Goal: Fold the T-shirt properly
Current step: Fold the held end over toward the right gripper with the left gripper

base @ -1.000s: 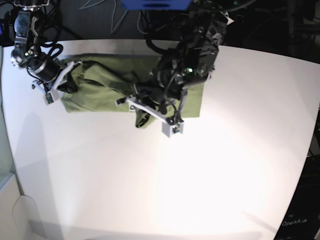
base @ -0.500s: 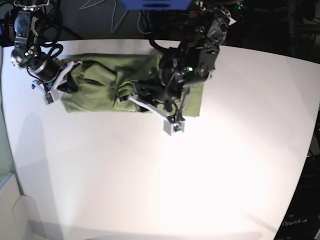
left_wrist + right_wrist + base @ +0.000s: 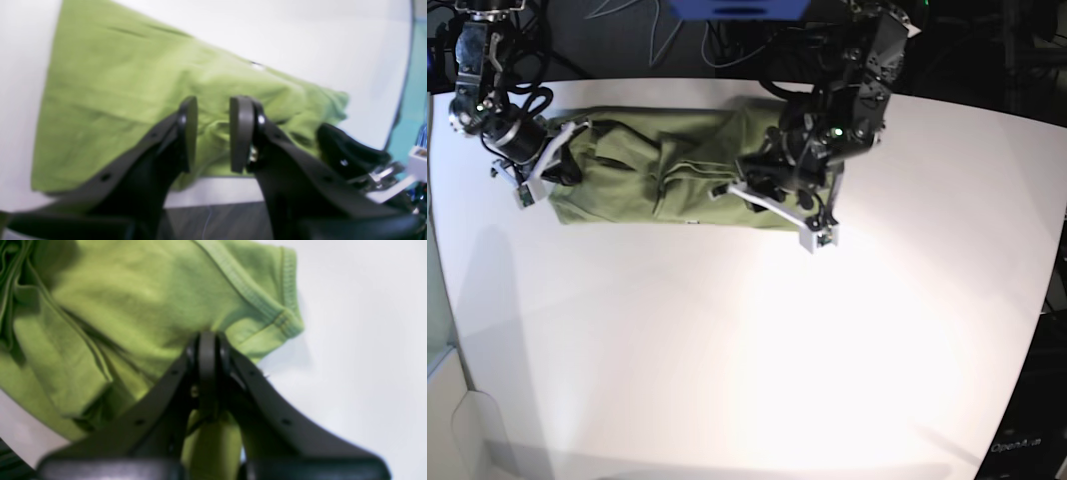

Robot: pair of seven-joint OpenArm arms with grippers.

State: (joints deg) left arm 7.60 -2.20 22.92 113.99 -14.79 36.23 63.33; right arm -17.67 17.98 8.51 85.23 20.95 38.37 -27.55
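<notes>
The olive-green T-shirt (image 3: pixel 637 185) lies in a long, wrinkled band across the far part of the white table. My left gripper (image 3: pixel 762 188) hovers over its right end. In the left wrist view that gripper (image 3: pixel 213 133) is open, with nothing between its dark pads (image 3: pixel 240 133), and the T-shirt (image 3: pixel 116 100) spreads out beyond them. At the shirt's left end, my right gripper (image 3: pixel 562 168) is pinching the cloth. In the right wrist view it (image 3: pixel 207 370) is shut on a fold of the T-shirt (image 3: pixel 140 306), near a hemmed sleeve edge (image 3: pixel 283 316).
The white table (image 3: pixel 727 350) stretches wide toward the near side and right of the shirt. Its back edge runs just behind the shirt, with dark equipment and cables (image 3: pixel 657 30) beyond. A pale glassy panel (image 3: pixel 437 320) stands at the left edge.
My left gripper opened and let go of the cloth it had lifted, then moved right and back over the shirt's right end. The released fold now lies on the shirt. The right arm stayed put.
</notes>
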